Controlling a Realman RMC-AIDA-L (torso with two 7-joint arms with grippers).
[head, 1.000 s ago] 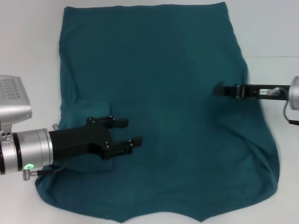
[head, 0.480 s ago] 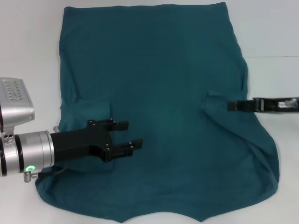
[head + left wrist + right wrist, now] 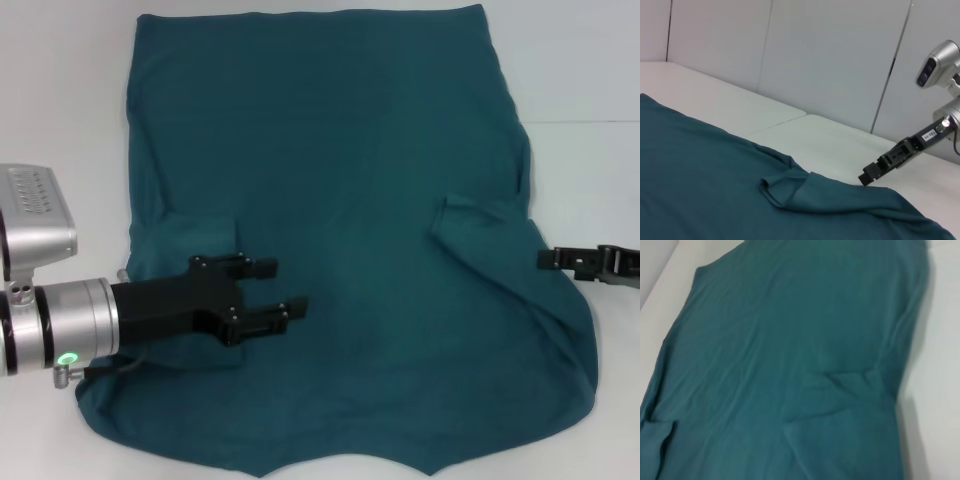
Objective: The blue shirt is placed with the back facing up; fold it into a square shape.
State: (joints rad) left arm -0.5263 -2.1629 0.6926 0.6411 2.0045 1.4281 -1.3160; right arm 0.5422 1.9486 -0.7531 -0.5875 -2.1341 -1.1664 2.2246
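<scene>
1. The blue shirt [image 3: 330, 230] lay spread flat on the white counter [image 3: 60, 100], plain side up and filling most of the head view, with both sleeves folded inward onto the body.

2. The left pincer [image 3: 275, 290] hovered over the shirt's left part, just beside the folded left sleeve [image 3: 195, 245]. Its two black fingers [image 3: 262, 266] were spread apart and held nothing — only the head view showed this.

3. The right pincer [image 3: 550, 260] sat at the shirt's right edge, near the folded right sleeve [image 3: 480, 215]. In the head view it appeared as one thin dark bar seen edge-on, so I cannot tell whether it was spread or pressed together.

4. The left wrist view gave what the head view did not: a low side look across the cloth [image 3: 715, 185], with the right sleeve's fold [image 3: 790, 187] standing up as a small ridge. The right pincer [image 3: 867, 176] showed there at the fabric's edge, low to the counter [image 3: 830, 145]; whether it touched the cloth was unclear. Pale wall panels [image 3: 830, 55] stood behind.

5. The right wrist view showed no fingers at all — only the shirt [image 3: 780, 340] from above, with the right sleeve's crease [image 3: 840, 382] in the middle and the left sleeve's corner [image 3: 657, 437] at the picture's edge.
</scene>
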